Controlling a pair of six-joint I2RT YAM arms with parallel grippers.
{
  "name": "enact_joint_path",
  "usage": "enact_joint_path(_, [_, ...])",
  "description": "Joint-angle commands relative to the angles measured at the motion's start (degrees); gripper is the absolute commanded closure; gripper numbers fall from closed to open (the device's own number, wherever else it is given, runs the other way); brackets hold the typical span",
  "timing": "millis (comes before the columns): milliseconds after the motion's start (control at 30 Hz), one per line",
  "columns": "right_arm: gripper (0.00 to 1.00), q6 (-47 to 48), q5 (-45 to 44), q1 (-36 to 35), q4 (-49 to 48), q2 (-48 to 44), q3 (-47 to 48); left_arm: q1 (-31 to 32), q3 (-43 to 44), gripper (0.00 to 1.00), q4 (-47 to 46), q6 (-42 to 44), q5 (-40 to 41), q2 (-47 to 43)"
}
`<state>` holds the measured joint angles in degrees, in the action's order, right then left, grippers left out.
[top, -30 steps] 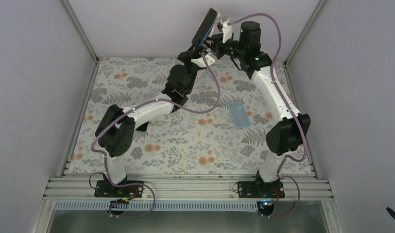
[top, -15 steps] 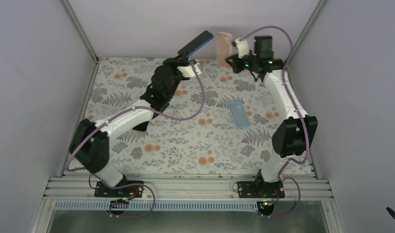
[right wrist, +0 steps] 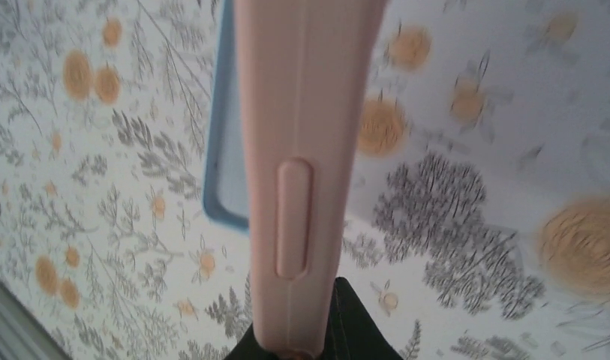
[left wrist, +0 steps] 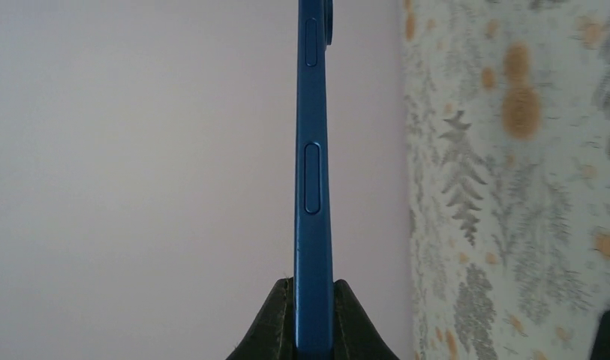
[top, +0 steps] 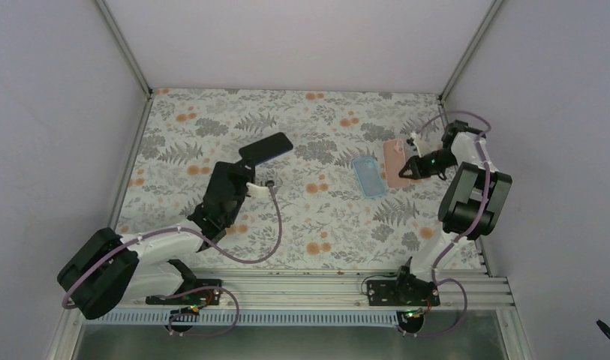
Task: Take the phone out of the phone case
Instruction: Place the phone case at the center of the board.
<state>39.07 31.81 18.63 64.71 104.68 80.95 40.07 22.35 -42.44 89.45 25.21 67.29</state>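
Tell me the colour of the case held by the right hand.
Pale pink. The case shows best in the right wrist view.

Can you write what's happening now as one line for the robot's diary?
left tool: shut on phone | right tool: shut on pink case | phone: out of case | blue case: loose beside it
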Motion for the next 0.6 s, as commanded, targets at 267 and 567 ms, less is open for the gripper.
enact_joint_path(267, [0.97, 2.32, -7.12, 7.74, -7.96, 4.83, -7.6, 3.58, 0.55, 0.98, 10.06, -1.72, -3.6, 6.18])
enact_joint_path(567, [0.96, 2.33, -13.54, 8.7, -8.67, 6.28, -6.92, 7.88, 2.01, 0.93, 10.37, -3.11, -0.28, 20.23])
